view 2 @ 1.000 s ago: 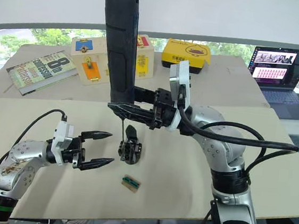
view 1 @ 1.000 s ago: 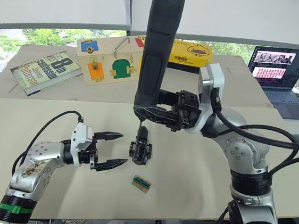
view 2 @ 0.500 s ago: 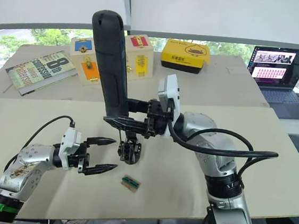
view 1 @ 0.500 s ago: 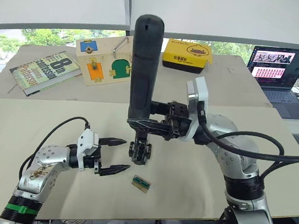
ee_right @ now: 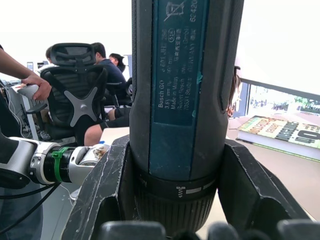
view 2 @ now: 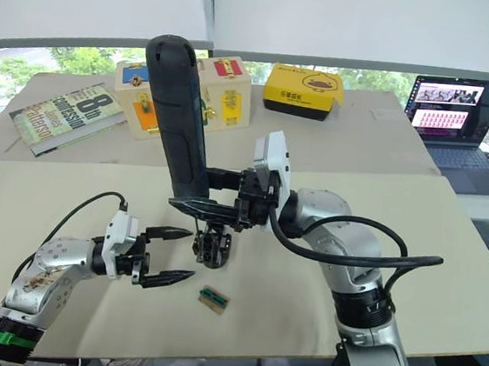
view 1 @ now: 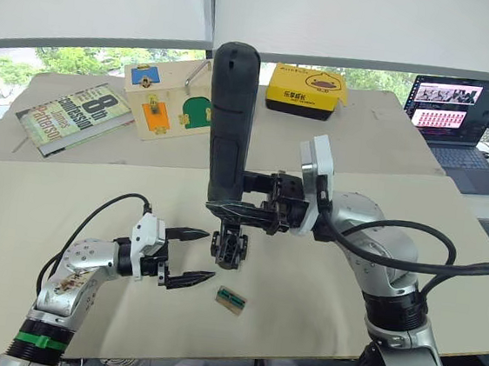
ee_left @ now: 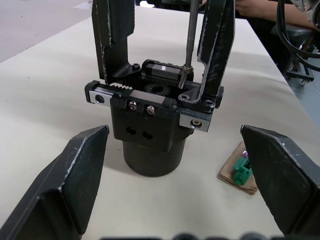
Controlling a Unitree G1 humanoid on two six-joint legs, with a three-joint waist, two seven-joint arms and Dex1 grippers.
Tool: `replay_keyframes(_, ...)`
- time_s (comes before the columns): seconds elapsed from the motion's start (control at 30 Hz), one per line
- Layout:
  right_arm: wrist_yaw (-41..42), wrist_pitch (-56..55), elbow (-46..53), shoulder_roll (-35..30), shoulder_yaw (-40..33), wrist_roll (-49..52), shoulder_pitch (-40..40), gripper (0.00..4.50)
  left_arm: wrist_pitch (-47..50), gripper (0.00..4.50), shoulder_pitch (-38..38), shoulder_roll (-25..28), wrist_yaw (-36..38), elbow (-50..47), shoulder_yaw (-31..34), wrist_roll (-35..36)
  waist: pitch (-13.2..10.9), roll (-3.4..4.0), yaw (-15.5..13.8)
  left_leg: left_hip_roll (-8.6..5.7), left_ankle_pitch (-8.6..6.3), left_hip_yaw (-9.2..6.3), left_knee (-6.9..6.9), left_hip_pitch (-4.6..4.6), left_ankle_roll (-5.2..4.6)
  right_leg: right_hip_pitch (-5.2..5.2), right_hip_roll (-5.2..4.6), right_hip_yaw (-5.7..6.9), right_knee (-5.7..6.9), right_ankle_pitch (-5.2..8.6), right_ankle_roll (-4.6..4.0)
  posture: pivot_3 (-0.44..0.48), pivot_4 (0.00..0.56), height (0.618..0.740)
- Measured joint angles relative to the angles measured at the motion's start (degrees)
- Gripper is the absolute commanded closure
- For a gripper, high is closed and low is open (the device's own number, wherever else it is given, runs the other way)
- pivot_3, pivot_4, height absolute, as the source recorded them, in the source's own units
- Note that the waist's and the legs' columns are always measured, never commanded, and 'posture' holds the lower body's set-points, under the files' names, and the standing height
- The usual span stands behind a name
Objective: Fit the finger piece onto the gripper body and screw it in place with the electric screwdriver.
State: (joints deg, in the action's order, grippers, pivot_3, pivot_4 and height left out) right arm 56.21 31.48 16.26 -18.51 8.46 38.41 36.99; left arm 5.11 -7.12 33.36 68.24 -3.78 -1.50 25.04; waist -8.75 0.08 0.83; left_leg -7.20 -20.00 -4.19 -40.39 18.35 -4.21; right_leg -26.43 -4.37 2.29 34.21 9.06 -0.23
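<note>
You are looking at the electric screwdriver [view 1: 233, 129] showing a matt dark plastic casing with a smoother blue-green printed label, while its thin bit [ee_left: 189, 35] is gleaming as bare metal. The gripper body [ee_left: 152, 125] is reading as matt black plastic with small shiny metal screw heads, and the left tool's fingers [ee_left: 75, 175] are looking dull black and slightly grainy. The worktop [view 1: 320, 296] is appearing as a smooth, matt, pale beige sheet.

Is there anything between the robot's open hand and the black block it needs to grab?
Nothing visible stands between them. The left gripper is open beside the gripper body, with bare table in the gap. The small green-brown tray lies off to one side, out of the path.
</note>
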Motion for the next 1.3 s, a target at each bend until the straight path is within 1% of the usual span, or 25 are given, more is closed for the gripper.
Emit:
replay_keyframes(0.33,-0.1,0.1,-0.9,0.0,0.0,0.0,0.0,2.6,0.0,0.0,0.0,-0.3,0.0,0.0,0.0,-0.4,0.0,0.0,0.0,0.0,0.0,0.0,0.0,0.0,0.0,0.0,0.0,0.0,0.0,0.0,0.0,0.0,0.15,0.74)
replay_keyframes(0.77,-1.7,2.8,-3.6,0.6,-0.3,0.3,1.3,2.6,-0.1,0.0,0.0,-0.9,-0.1,0.1,0.0,-0.7,0.0,0.0,0.0,0.0,0.0,0.0,-0.01,0.0,0.0,0.0,0.0,0.0,0.02,0.0,-0.01,0.0,0.15,0.74)
replay_keyframes(1.3,-1.6,5.3,-4.3,0.4,-0.6,3.2,2.4,2.6,-1.1,0.0,0.4,-0.9,-0.1,0.1,0.0,-1.0,0.0,0.0,0.0,0.0,0.0,0.0,-0.01,0.0,0.0,0.0,-0.01,-0.01,0.01,0.0,-0.01,0.0,0.15,0.74)
